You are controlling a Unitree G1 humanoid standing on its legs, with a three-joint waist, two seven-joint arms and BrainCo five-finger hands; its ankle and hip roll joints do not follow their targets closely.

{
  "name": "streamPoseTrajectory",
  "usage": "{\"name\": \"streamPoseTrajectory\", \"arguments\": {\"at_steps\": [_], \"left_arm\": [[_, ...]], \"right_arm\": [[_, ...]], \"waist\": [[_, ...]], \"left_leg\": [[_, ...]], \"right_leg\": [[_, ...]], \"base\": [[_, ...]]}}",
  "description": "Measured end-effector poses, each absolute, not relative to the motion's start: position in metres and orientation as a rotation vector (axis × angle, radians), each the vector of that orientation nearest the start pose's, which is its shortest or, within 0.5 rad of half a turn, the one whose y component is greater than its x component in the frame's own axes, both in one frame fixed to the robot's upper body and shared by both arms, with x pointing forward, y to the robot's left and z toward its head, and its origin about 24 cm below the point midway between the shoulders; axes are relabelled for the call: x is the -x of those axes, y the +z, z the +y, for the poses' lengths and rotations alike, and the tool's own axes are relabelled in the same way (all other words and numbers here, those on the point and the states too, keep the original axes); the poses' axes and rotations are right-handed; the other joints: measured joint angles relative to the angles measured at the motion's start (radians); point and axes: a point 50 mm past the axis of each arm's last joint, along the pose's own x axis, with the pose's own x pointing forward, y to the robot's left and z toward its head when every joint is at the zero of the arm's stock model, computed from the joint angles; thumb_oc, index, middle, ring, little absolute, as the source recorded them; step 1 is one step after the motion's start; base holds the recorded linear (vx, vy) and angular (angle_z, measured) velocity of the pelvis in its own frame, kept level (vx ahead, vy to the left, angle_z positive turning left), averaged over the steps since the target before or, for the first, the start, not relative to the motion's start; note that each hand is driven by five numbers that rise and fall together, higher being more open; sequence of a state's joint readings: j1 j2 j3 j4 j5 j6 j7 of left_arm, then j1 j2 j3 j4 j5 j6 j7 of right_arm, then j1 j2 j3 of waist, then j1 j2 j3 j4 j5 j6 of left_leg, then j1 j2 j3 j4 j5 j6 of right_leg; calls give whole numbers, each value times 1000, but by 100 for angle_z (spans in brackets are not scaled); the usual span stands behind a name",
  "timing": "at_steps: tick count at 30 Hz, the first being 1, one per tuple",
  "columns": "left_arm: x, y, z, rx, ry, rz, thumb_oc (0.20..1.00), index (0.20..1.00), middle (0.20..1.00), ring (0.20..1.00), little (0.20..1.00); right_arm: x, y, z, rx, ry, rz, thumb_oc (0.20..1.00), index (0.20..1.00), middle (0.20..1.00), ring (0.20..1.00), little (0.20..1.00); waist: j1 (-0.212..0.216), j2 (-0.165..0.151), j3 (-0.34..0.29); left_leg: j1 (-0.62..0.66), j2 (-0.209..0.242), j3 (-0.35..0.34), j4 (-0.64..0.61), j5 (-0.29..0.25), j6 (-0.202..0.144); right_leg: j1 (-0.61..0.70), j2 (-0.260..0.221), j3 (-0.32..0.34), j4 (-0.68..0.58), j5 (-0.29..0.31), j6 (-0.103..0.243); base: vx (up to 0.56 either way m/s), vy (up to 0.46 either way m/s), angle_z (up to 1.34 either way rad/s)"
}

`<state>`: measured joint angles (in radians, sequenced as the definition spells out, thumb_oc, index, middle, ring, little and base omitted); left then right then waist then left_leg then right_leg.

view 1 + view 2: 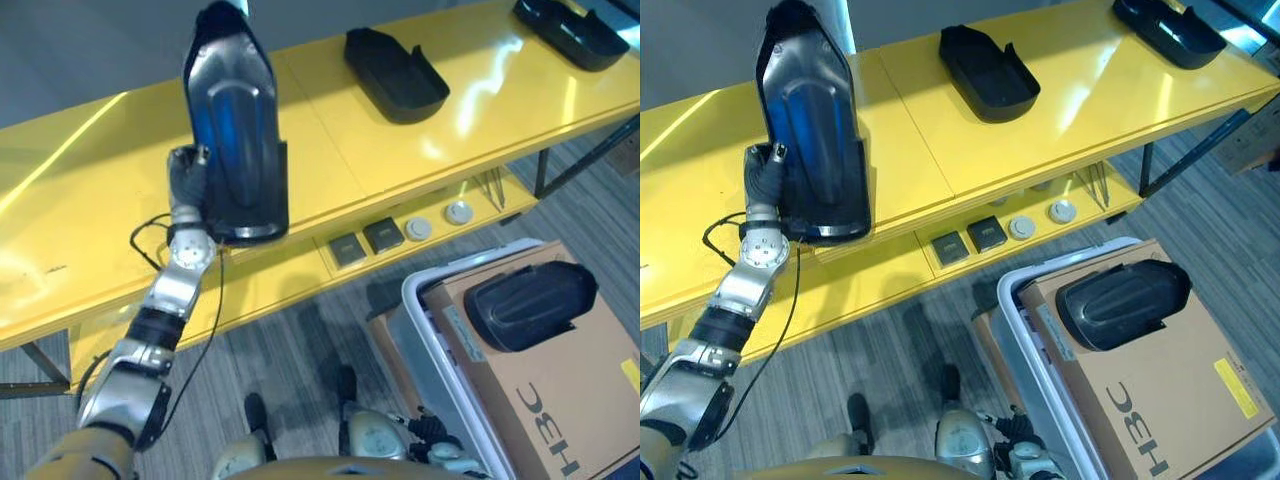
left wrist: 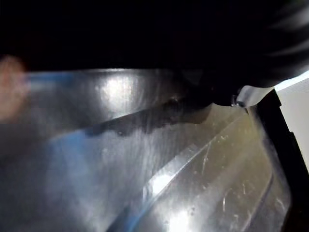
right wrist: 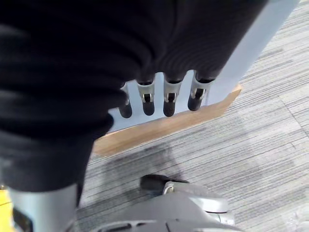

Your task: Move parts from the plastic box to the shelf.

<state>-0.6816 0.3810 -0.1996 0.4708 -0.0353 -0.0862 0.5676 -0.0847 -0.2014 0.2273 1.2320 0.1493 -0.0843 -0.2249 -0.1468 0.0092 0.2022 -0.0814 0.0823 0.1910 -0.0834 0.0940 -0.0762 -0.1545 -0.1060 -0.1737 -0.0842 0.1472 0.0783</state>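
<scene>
Over the yellow shelf (image 1: 400, 150), a black part (image 1: 235, 130) upright against the left hand (image 1: 186, 178), its grip hidden.

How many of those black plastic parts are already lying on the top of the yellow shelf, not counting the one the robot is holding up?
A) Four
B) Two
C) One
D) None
B: two black parts lie on the yellow shelf, one near the middle and one at the far end, while the left hand holds a third part above the shelf and another part rests on the cardboard in the plastic box.
</scene>
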Motion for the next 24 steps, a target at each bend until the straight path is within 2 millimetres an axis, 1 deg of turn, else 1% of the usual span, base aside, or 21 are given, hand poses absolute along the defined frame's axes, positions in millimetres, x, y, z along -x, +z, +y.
{"name": "streamPoseTrajectory", "arguments": {"at_steps": [1,3,4,6,7,9,12,15,22,23,24], "left_arm": [[-365,164,185,-345,404,-382,200,200,200,200,200],[-366,166,191,-362,420,-379,200,200,200,200,200],[-366,167,197,-379,439,-375,200,200,200,200,200],[-366,167,200,-384,454,-367,200,200,200,200,200],[-365,168,205,-385,471,-364,200,200,200,200,200],[-365,171,210,-361,507,-367,200,200,200,200,200],[-364,175,213,-346,527,-379,200,200,200,200,200],[-365,178,215,-339,538,-381,200,200,200,200,200],[-364,180,215,-337,538,-390,200,200,200,200,200],[-364,180,215,-337,538,-390,432,432,432,432,432],[-364,180,215,-337,539,-389,733,733,733,733,733]], "right_arm": [[-133,-151,-219,318,-195,1041,1000,1000,1000,1000,1000],[-135,-150,-218,318,-193,1032,1000,1000,1000,1000,1000],[-139,-149,-218,316,-193,1019,1000,1000,1000,1000,1000],[-141,-148,-219,317,-192,1010,1000,1000,1000,1000,1000],[-143,-147,-219,320,-187,1000,1000,1000,1000,1000,1000],[-147,-145,-219,325,-181,984,1000,1000,1000,1000,1000],[-151,-144,-218,326,-178,977,1000,1000,1000,1000,1000],[-152,-143,-218,327,-177,974,1000,1000,1000,1000,1000],[-153,-143,-218,327,-176,972,1000,1000,1000,1000,1000],[-153,-143,-218,327,-176,972,1000,1000,1000,1000,1000],[-154,-143,-218,327,-176,971,1000,1000,1000,1000,1000]], "waist": [[-2,2,3],[-6,6,9],[-10,10,24],[-8,13,31],[3,13,34],[8,12,55],[9,9,66],[11,9,73],[13,9,77],[13,9,77],[14,9,77]], "left_leg": [[-11,0,1,0,3,-1],[-22,2,4,0,5,-1],[-21,4,6,0,6,-2],[-24,7,9,0,5,-2],[-37,7,20,0,6,-3],[-41,6,29,0,7,-5],[-42,7,29,0,8,-5],[-42,7,29,0,7,-5],[-43,7,28,0,7,-5],[-43,7,28,0,7,-5],[-43,7,28,0,7,-5]], "right_leg": [[-13,1,2,2,6,-2],[-26,3,4,2,10,-4],[-27,6,7,0,10,-3],[-32,8,9,-4,6,2],[-51,9,21,-4,6,2],[-58,9,26,1,15,-3],[-58,9,25,0,16,-4],[-58,8,25,-4,9,5],[-59,8,24,-4,9,5],[-59,8,24,-4,9,5],[-59,8,24,-4,9,5]], "base": [[-67,3,-7],[-30,3,-7],[-19,-4,-5],[-23,-7,-8],[-32,-13,-17],[-17,-8,-11],[0,0,0],[0,0,0],[0,0,0],[0,0,0],[0,0,0]]}}
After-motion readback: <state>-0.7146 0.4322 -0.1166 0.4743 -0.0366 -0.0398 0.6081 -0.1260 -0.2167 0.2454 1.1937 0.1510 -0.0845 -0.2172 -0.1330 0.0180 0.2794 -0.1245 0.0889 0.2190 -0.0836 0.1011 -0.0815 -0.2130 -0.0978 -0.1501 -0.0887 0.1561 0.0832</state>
